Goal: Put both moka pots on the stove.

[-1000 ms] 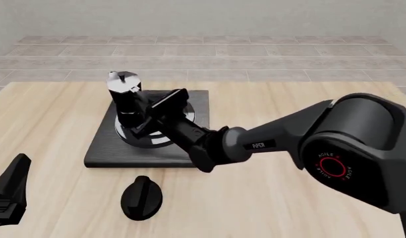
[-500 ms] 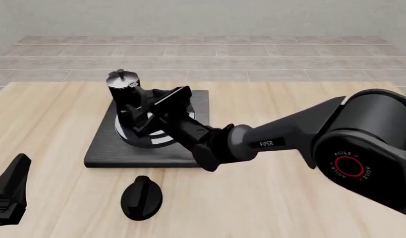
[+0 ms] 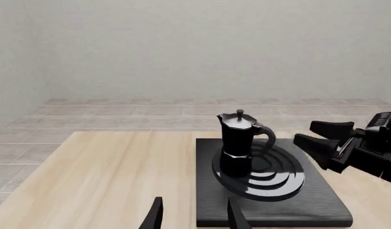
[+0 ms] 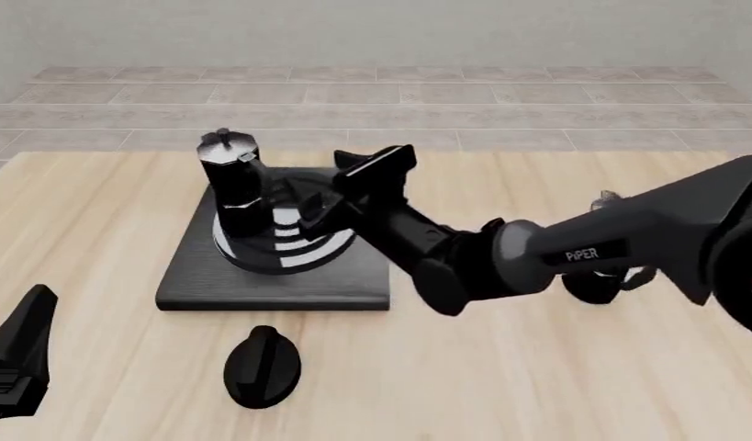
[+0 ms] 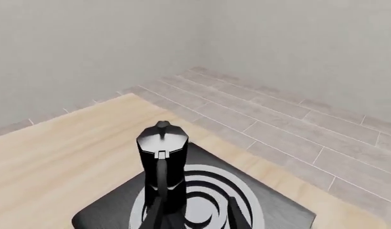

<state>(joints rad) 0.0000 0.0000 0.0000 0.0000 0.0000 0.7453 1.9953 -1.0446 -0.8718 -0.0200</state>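
Step in hand, as I judge it: 1 moka pot (image 4: pixel 232 179) is already delivered, standing upright on the far-left part of the burner rings of the stove (image 4: pixel 185 280), its handle toward the right arm. The right gripper (image 4: pixel 351 186) sits just right of that pot with its fingers spread and nothing between them; it is clear of the handle, not touching. In the right wrist view the pot (image 5: pixel 161 160) stands beyond the 2 fingertips. The left gripper (image 3: pixel 192 214) is low at the near-left corner of the table (image 4: pixel 94 220), its fingers parted and empty, pointing toward the stove (image 3: pixel 322 210).

Behind the right forearm, on the right of the table, a small dark shape with a pale top shows; this may be the second moka pot (image 4: pixel 609 276), but it is mostly hidden. A low black oval knob (image 4: pixel 263 366) lies near the stove's near edge.

Next move, I judge: draw the right arm away and go for that second pot, then set it on a free part of the stove without knocking the first.
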